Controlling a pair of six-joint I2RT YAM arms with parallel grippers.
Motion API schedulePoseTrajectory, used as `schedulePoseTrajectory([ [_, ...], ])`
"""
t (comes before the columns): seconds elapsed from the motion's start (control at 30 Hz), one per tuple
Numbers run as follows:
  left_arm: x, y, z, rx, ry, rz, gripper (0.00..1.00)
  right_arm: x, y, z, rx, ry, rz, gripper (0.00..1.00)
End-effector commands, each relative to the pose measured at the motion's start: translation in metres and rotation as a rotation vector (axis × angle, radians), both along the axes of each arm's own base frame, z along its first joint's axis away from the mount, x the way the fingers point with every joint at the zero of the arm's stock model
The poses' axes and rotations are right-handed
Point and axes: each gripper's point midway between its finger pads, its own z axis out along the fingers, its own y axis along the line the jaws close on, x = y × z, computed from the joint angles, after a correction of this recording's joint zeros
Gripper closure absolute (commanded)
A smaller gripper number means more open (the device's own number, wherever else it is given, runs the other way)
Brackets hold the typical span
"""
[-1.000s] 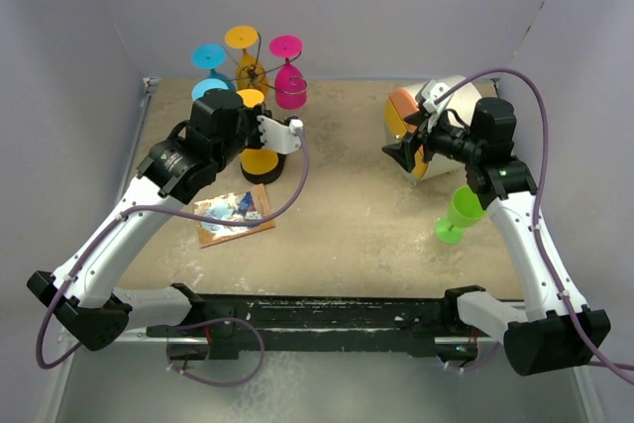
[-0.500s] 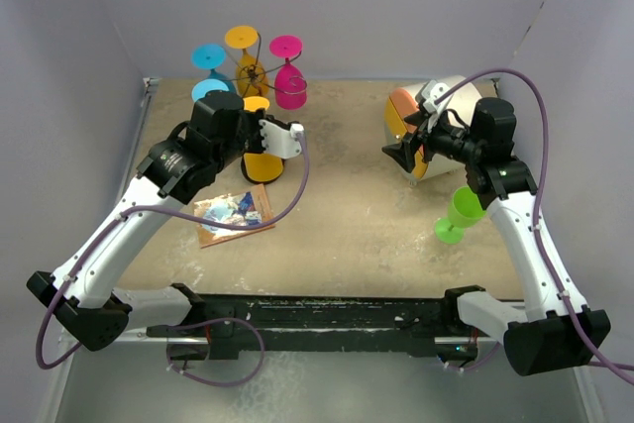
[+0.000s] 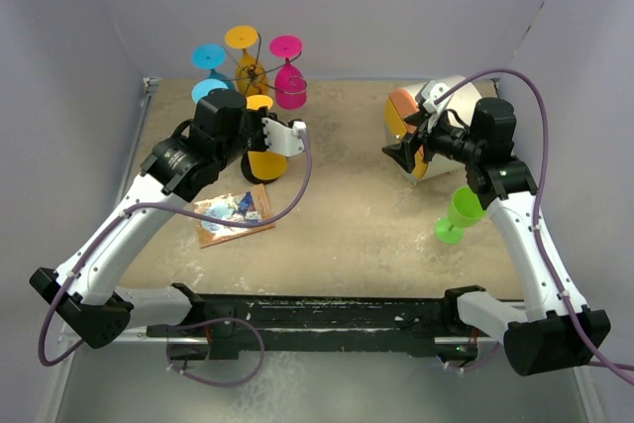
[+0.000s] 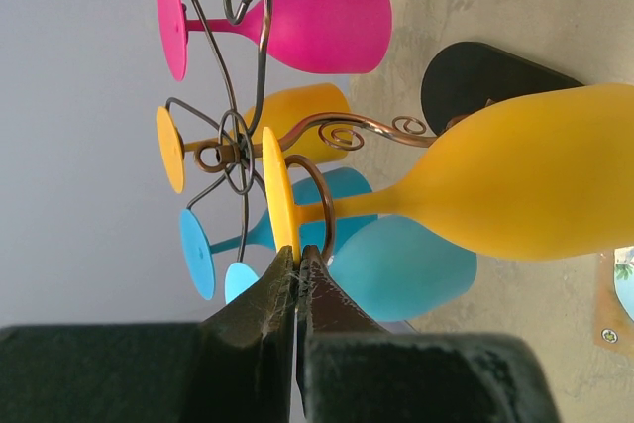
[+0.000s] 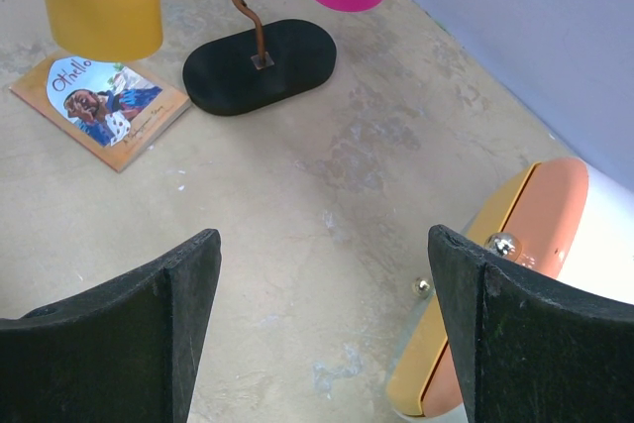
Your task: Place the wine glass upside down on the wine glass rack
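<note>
Left wrist view: my left gripper pinches the foot rim of the yellow wine glass. The glass hangs bowl-down on the wine glass rack at the table's far left corner, nudged slightly right since earlier. My right gripper stays spread wide, empty.

glasses crowd the wine glass rack all round, the yellow wine glass hanging out front; a book lies by its base; the worktop middle lies open.
</note>
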Motion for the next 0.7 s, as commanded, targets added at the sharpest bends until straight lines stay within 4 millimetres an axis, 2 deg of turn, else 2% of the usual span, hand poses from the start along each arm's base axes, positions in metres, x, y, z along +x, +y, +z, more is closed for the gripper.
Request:
schedulePoseTrajectory([
  [0.0,0.0022,-0.0073,0.0146,-0.066,-0.021,-0.004,0.96,0.0007,0.0017,0.0079,0.003,-0.032,0.024,0.12],
  [0.37,0.0044,-0.0131,0.0083,-0.074,-0.004,-0.007,0.84,0.0003,0.0015,0.0084,0.001,-0.034,0.024,0.12],
  [0.67,0.0046,-0.0136,0.0152,-0.1,-0.016,-0.001,0.7,-0.0003,0.0013,0.0082,0.0,-0.034,0.024,0.12],
])
